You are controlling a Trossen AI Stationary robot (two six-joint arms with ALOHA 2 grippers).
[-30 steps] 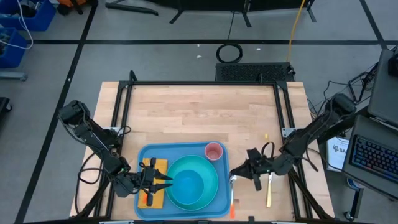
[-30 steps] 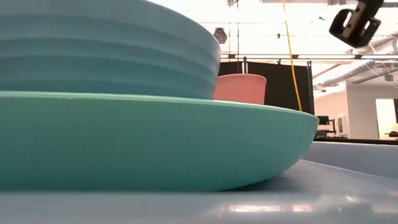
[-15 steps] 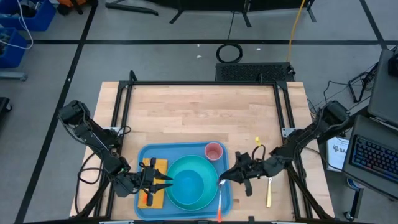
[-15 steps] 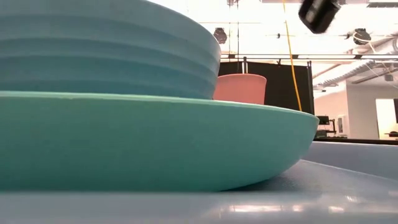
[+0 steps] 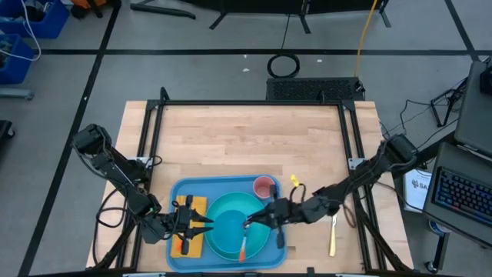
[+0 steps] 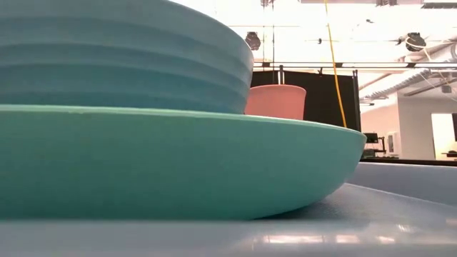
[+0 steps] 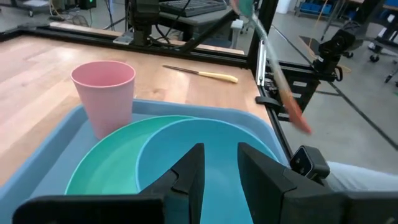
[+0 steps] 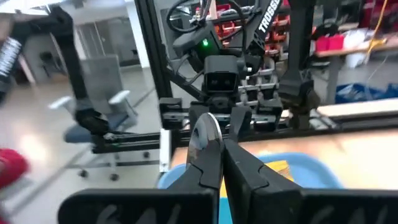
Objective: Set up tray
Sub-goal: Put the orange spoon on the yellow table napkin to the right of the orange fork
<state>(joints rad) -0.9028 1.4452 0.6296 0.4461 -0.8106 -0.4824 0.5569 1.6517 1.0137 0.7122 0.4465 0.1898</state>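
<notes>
Right wrist view | "TROSSEN" on frame | right end effector clamps spoon (orange handle) over tray

The right gripper is carrying the orange-handled spoon from beside the tray to over the bowl.

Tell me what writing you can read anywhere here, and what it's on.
"TROSSEN" on the left arm, seen from the right wrist.
Dark print on a white label by the table's right edge: too small to read.
Tray, plate, cup: none.
</notes>
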